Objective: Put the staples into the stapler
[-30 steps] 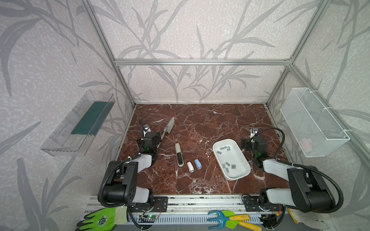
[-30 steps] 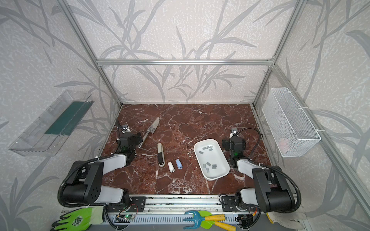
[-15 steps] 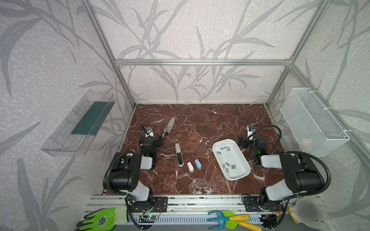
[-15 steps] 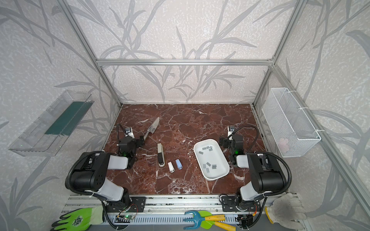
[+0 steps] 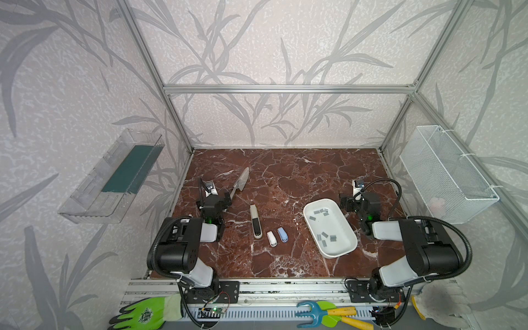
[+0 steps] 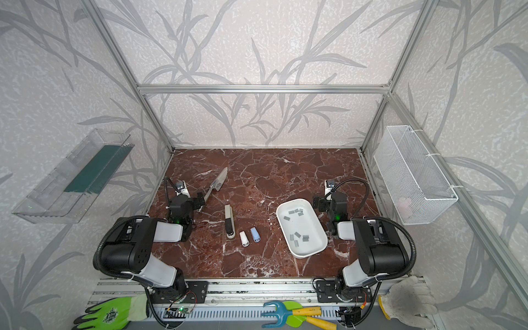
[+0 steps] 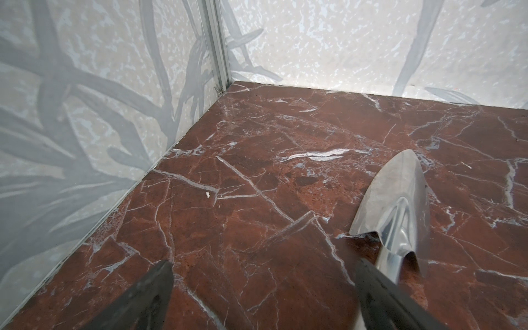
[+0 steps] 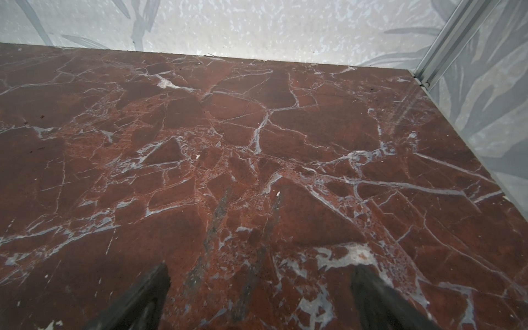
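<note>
A red-brown marble table (image 5: 285, 177) with pale veins fills the floor of the cell. Far on its left lies a shiny metal trowel (image 5: 241, 183), blade pointing to the far right (the handle end is hidden). Nearer the middle lies a long stapler (image 5: 255, 221), grey and black, lengthwise from far to near. Just right of its near end lie a white small stapler (image 5: 271, 238) and a blue small stapler (image 5: 282, 234), side by side and close together. Right of the middle, well apart from them, sits a white oblong tray (image 5: 328, 224), set at a slant. Only the farthest strip of the table is bare in both top views.
</note>
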